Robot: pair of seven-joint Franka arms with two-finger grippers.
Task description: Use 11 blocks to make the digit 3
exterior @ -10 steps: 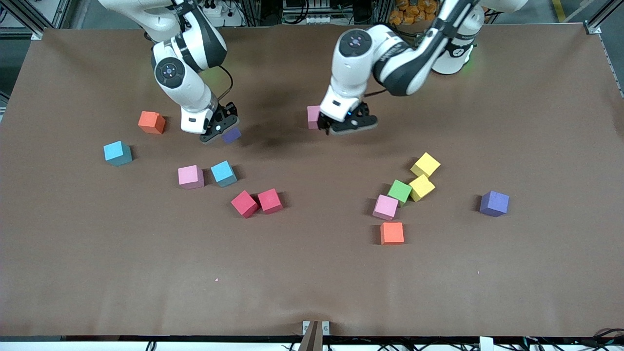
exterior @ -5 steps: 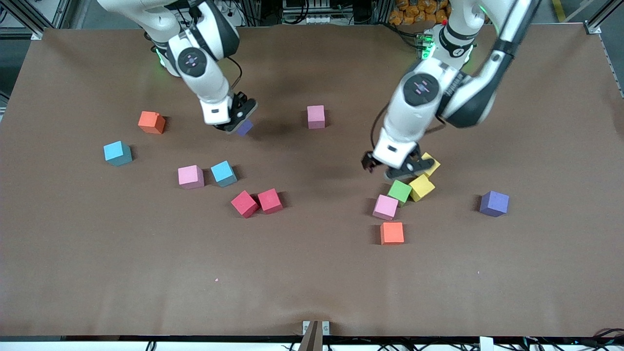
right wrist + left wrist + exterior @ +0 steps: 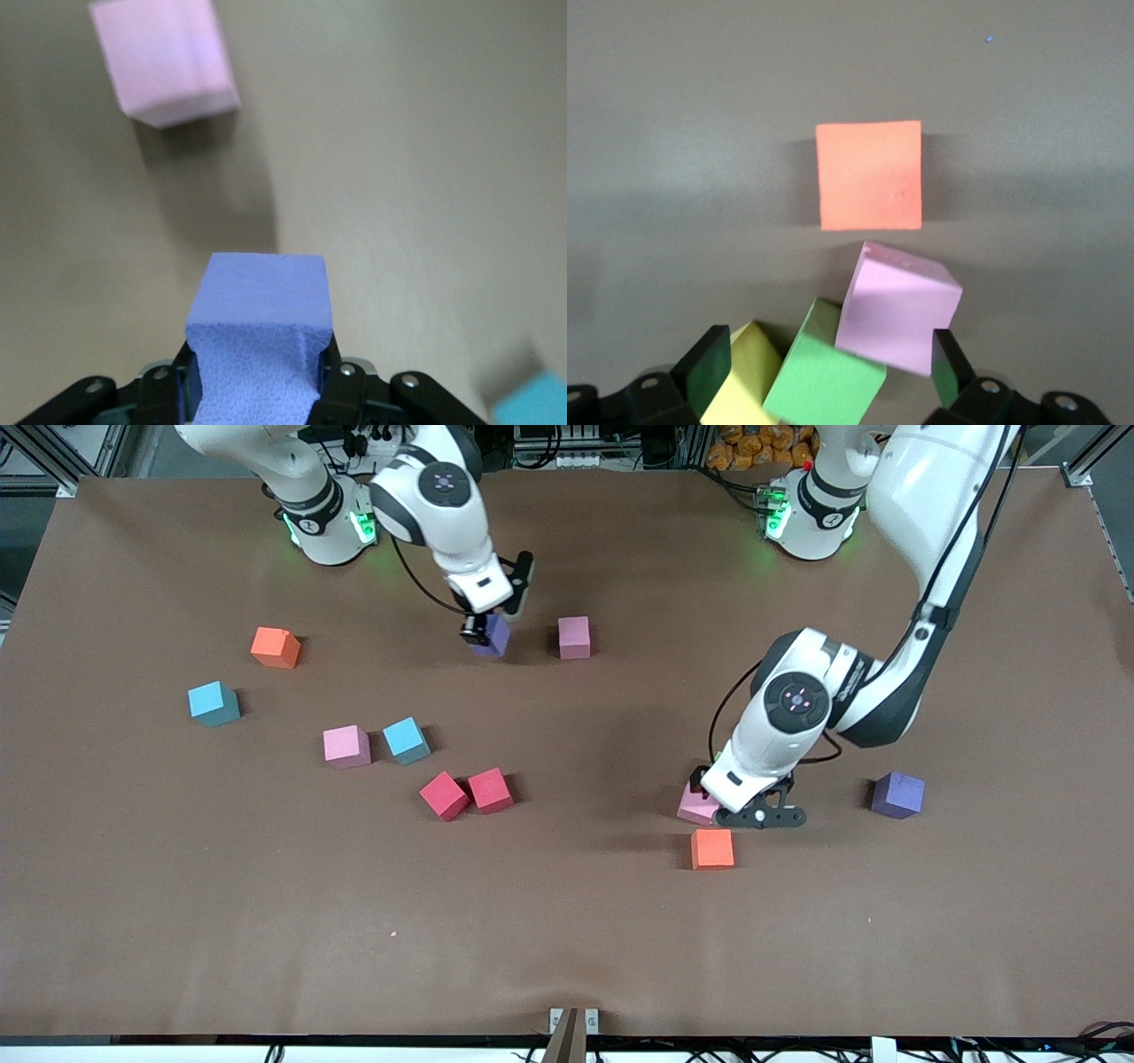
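My right gripper (image 3: pixel 483 631) carries a purple block (image 3: pixel 493 636), fingers clamped, toward the pink block (image 3: pixel 574 638); left gripper (image 3: pixel 824 372), fingers apart, is still high above pink, green and yellow blocks.

Even overhead light throws soft shadows on the table (image 3: pixel 567 921); wrist views blur at the edges.

The purple block (image 3: pixel 259 341) looks like matt foam with a fine pebbled face; the table (image 3: pixel 567 939) wears a matt brown cloth-like cover; the arm shells (image 3: pixel 930 487) are glossy white plastic
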